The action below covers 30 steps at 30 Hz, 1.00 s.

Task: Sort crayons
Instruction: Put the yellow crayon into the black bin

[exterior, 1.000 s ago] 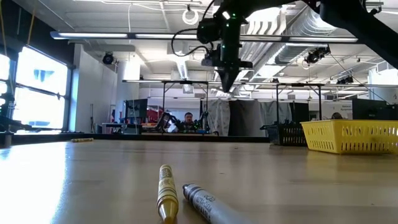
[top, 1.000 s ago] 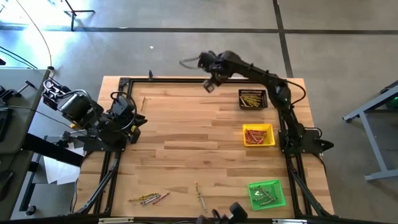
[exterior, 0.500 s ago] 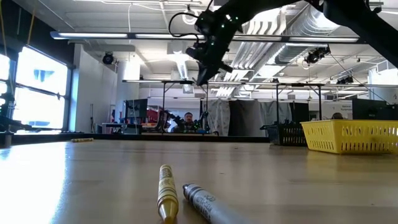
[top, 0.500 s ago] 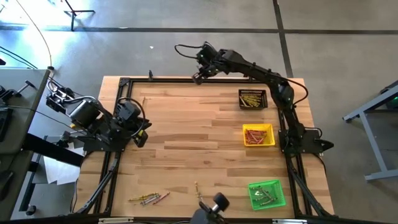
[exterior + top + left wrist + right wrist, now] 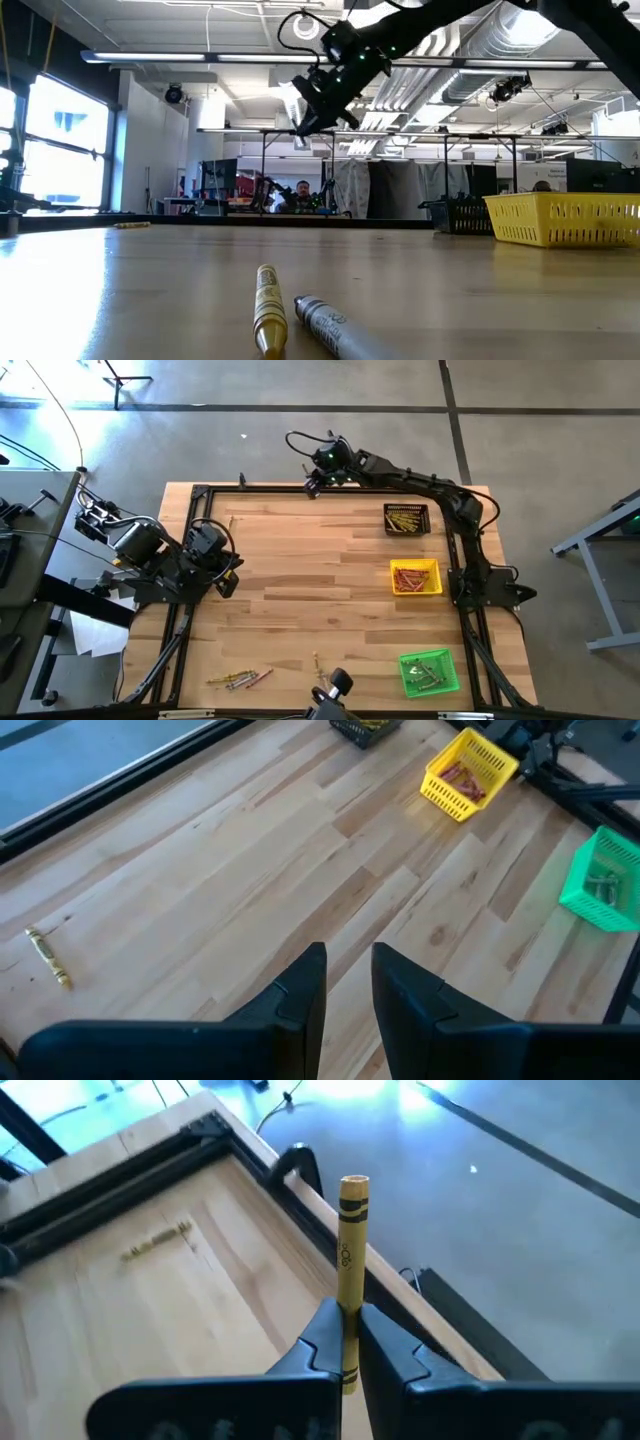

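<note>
My right gripper (image 5: 312,485) hangs high over the table's far edge, left of the middle, shut on a yellow crayon (image 5: 352,1250); it also shows in the low view (image 5: 305,125). My left gripper (image 5: 348,965) stays above the table's left side (image 5: 225,575), open, with nothing between its fingers. One loose crayon (image 5: 229,525) lies flat at the far left. Several more crayons (image 5: 240,678) lie at the near left, and others (image 5: 322,678) near the front middle. Two of them, yellow (image 5: 268,308) and grey (image 5: 335,325), lie close in the low view. My right gripper pinches the yellow crayon between its two fingers at the crayon's lower part (image 5: 349,1308). The crayon lies along the fingers; most of it sticks out past the fingertips, and a short end (image 5: 347,1375) shows behind them. The fingers slant down toward the far left. The crayon is lifted clear.
Three small trays stand along the right side: black (image 5: 406,518) at the far end with yellow crayons, yellow (image 5: 415,577) in the middle with red ones, green (image 5: 430,672) near the front. A black frame (image 5: 260,487) runs along the table's edges. Bare wood (image 5: 320,590) fills the middle.
My right gripper, still shut on the yellow crayon, has swung toward the table's far left corner and tipped from pointing straight down to a slant. My left gripper has edged a little toward the table's right.
</note>
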Motion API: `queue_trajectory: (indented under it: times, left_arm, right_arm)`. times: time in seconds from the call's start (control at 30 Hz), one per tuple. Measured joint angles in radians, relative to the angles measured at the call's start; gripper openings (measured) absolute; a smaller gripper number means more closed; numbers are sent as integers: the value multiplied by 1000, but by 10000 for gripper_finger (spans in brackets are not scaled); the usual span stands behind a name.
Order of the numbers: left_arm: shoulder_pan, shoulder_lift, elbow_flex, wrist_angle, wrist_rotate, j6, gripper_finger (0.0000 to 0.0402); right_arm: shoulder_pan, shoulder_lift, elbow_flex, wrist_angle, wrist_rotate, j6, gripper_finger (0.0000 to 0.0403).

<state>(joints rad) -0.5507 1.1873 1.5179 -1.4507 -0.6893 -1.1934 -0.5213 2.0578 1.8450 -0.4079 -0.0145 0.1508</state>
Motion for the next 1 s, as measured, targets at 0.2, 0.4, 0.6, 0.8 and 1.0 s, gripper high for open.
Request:
queue_trajectory:
  times: [0.2, 0.4, 0.6, 0.8, 1.0]
  left_arm:
    - [0, -8, 0, -49, 0, 0, 70]
    - [2, -26, 0, -78, -73, 47, 70]
    - [34, -65, 0, -79, -229, 91, 70]
    - [111, -123, 0, -70, -292, 171, 70]
    - [191, -171, 0, -62, -312, 191, 70]
  right_arm:
    - [-9, -135, -245, 126, -15, 7, 3]
    - [-24, -350, -515, 163, 24, 29, 8]
    - [-30, -587, -768, 219, 92, 105, 13]
    - [-31, -764, -952, 211, 131, 187, 14]
    - [-40, -863, -1030, 36, 214, 216, 15]
